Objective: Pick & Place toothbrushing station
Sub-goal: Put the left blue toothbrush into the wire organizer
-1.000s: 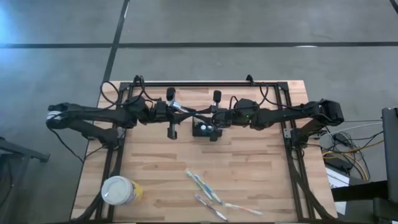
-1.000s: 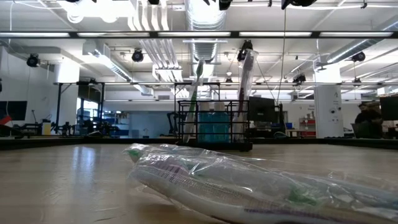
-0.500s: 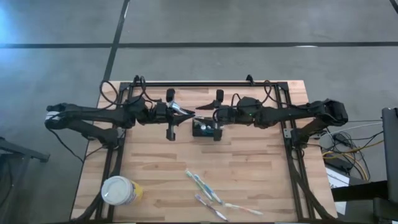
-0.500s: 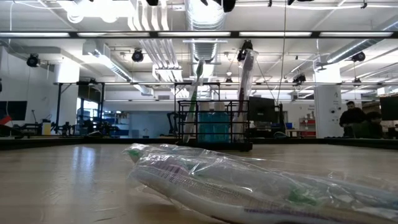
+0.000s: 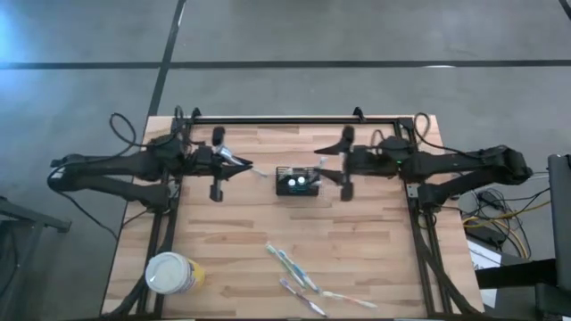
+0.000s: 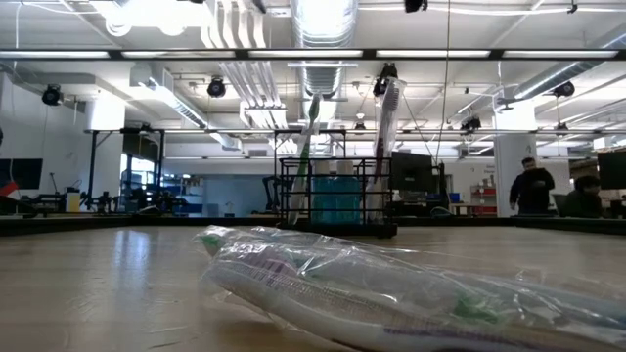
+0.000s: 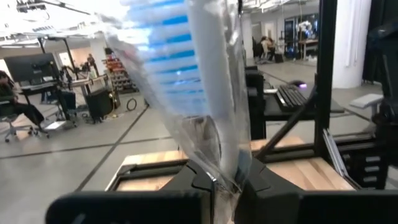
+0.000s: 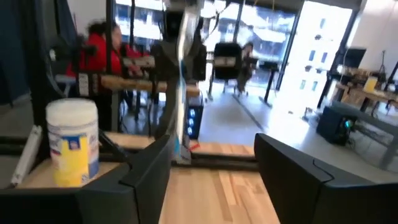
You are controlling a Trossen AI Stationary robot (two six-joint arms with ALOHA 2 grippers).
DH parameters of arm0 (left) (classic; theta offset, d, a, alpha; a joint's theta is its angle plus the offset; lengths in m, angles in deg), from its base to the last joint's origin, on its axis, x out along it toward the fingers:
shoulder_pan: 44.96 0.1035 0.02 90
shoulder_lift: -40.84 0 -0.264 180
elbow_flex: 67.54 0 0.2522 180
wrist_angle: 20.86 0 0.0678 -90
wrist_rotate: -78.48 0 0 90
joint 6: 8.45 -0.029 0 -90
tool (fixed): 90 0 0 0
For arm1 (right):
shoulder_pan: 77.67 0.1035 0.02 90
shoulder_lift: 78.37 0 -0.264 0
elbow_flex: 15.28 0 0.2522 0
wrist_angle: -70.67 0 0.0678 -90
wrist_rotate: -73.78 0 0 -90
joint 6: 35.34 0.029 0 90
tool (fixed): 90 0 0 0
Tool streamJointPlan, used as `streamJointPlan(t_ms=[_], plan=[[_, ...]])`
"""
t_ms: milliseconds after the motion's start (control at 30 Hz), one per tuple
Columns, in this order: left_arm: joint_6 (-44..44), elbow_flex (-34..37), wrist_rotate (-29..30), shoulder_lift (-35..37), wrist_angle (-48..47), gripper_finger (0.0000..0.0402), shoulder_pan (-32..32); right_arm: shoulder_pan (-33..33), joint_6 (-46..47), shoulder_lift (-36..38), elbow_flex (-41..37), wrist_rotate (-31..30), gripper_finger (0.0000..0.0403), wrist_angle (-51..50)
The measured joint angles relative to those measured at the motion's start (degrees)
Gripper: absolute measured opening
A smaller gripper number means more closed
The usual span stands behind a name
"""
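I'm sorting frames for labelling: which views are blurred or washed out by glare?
Left wrist view: the wrapped toothbrush is close and blurred. Right wrist view: soft throughout, bright windows behind the yellow cup. Low view: the wrapped toothbrushes up front are soft, ceiling lights glare. High view: evenly lit, the holder is clear.

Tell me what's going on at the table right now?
The left gripper is shut on a plastic-wrapped toothbrush, holding it just left of the black toothbrushing station at mid-table. The right gripper is open and empty on the station's right. Two toothbrushes already stand in the station. More wrapped toothbrushes and a yellow cup wait near the front edge.
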Motion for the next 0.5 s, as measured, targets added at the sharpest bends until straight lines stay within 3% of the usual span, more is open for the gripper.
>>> streamJointPlan(t_ms=[133, 433, 500], plan=[[1.18, 4.64, 0.0, 6.64, -1.75, 0.0021, -0.02, 0.39, 0.5, 7.74, -8.56, -0.01, 0.0179, 4.47], [2.68, 15.14, 0.22, 19.28, -4.02, 0.0021, -0.04, 0.42, 5.0, 23.11, -22.4, -0.02, 0.0025, 5.17], [3.25, 17.58, 0.47, 21.77, -4.02, 0.0021, -0.07, 0.56, 5.86, 26.39, -25.11, -0.03, 0.0015, 5.1]])
